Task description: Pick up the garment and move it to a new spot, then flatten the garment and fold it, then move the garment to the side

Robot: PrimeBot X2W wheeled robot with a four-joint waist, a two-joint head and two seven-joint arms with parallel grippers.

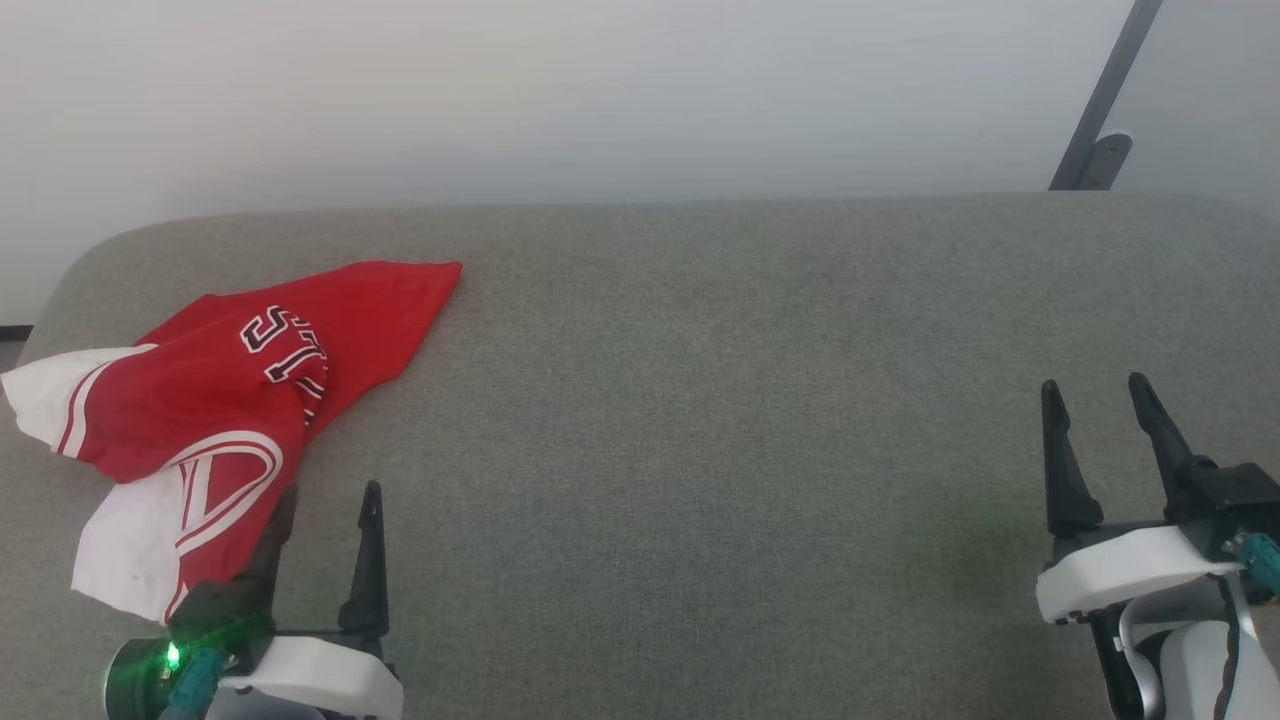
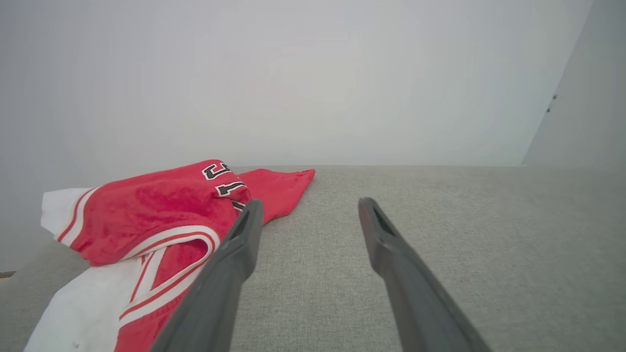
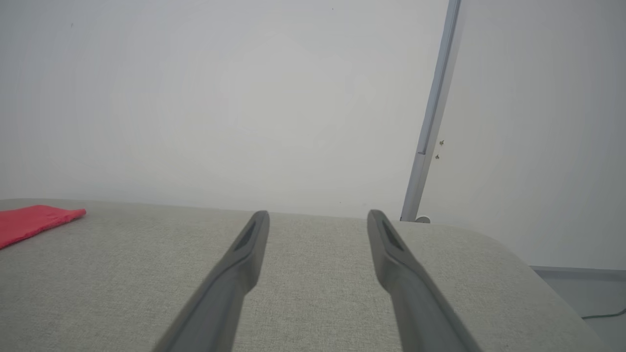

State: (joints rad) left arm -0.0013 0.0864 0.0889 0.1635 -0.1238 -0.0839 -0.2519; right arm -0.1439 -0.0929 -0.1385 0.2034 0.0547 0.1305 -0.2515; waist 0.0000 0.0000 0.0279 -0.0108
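Red garment [image 1: 230, 400] bunched at the left end of the grey worktop [image 1: 700, 400], both sets of fingers released.
The garment lies crumpled, with white sleeve parts at its left and near edges and black-and-white lettering on top. Just to its right is the left gripper [image 1: 330, 490], fingers spread and empty; its left finger overlaps the cloth's near edge, and I cannot tell if they touch. Bare worktop follows. At the far right is the right gripper [image 1: 1093, 382], fingers spread, holding nothing.

The garment [image 1: 200, 400] bears crumpled lettering, only an "S" legible.
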